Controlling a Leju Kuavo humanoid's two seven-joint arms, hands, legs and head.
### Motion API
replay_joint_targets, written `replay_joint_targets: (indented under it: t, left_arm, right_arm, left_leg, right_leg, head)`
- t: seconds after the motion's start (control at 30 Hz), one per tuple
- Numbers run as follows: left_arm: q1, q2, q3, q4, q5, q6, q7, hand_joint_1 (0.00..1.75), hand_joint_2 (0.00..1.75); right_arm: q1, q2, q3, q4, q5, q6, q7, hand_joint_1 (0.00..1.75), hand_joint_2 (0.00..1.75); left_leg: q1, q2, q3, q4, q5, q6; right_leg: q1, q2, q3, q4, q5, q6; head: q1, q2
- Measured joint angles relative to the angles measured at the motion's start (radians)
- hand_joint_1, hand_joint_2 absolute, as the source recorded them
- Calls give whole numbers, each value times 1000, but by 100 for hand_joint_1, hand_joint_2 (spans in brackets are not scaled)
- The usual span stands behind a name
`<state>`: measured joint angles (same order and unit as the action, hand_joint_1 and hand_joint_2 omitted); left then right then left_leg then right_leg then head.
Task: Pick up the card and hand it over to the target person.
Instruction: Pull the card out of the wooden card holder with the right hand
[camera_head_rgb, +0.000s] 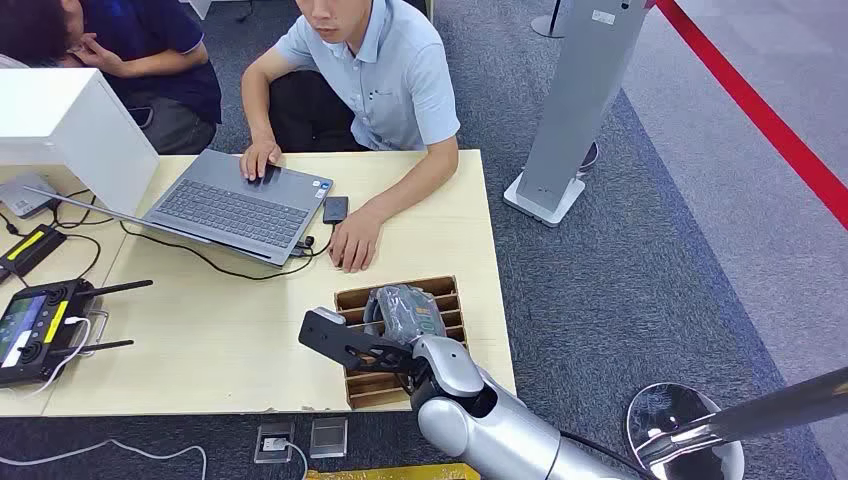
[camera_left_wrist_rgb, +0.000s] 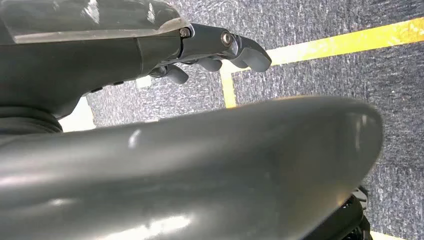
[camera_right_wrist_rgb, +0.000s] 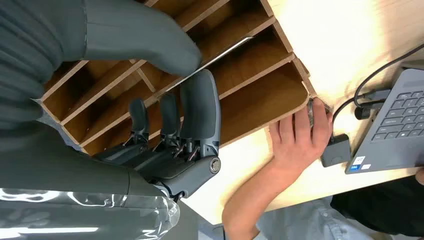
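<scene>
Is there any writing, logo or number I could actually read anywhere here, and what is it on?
None can be read.
Laptop: small blue and white stickers, too small to read.
Handheld controller: lit screen, blurred.
Grey stand: white label near the top, illegible.
Person's shirt: tiny chest mark, illegible.

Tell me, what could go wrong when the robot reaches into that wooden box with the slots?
The right hand is inside the wooden slotted box, and the thin card edge sits against a divider, so the fingers might slip off it or jam against the wood. The person's hand rests on the table right beside the box, so it might get bumped. Pushing could also slide the box, which sits near the table edge.
</scene>
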<state>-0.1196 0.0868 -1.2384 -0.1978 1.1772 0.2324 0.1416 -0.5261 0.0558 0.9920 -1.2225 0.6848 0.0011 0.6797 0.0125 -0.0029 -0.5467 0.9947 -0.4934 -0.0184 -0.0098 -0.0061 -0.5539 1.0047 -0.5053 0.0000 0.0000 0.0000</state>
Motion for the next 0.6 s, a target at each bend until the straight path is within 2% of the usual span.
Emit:
replay_joint_targets:
  t: [0.2,0.27,0.33,0.5,0.57,0.6]
  left_arm:
    - [0,0,-2,1,-1,-1,2,0,0]
    - [0,0,-2,1,-2,0,2,0,0]
    - [0,0,-3,1,-2,0,3,0,0]
    - [0,-1,-2,1,-1,1,5,0,0]
    - [0,-1,-1,1,0,1,5,0,0]
    - [0,-1,-1,1,1,1,5,0,0]
  right_arm:
    - [-2,4,3,12,-9,5,-4,105,175]
    - [-2,5,4,16,-11,6,-5,109,175]
    - [-3,5,6,17,-13,7,-6,120,175]
    - [-1,7,7,15,-15,7,-7,164,175]
    - [-1,8,7,15,-15,7,-8,175,175]
    - [-1,8,7,14,-16,7,-8,175,175]
  left_leg:
    - [0,0,0,0,0,0]
    - [0,0,0,0,0,0]
    - [0,0,0,0,-1,0]
    - [0,0,0,0,0,0]
    - [0,0,0,0,0,0]
    - [0,0,0,0,0,0]
  right_leg:
    - [0,0,0,0,0,0]
    - [0,0,0,0,0,0]
    - [0,0,0,0,-1,0]
    - [0,0,0,0,0,0]
    - [0,0,0,0,0,0]
    - [0,0,0,0,0,0]
  head:
    - [0,0]
    - [0,0]
    - [0,0]
    - [0,0]
    - [0,0]
    - [0,0]
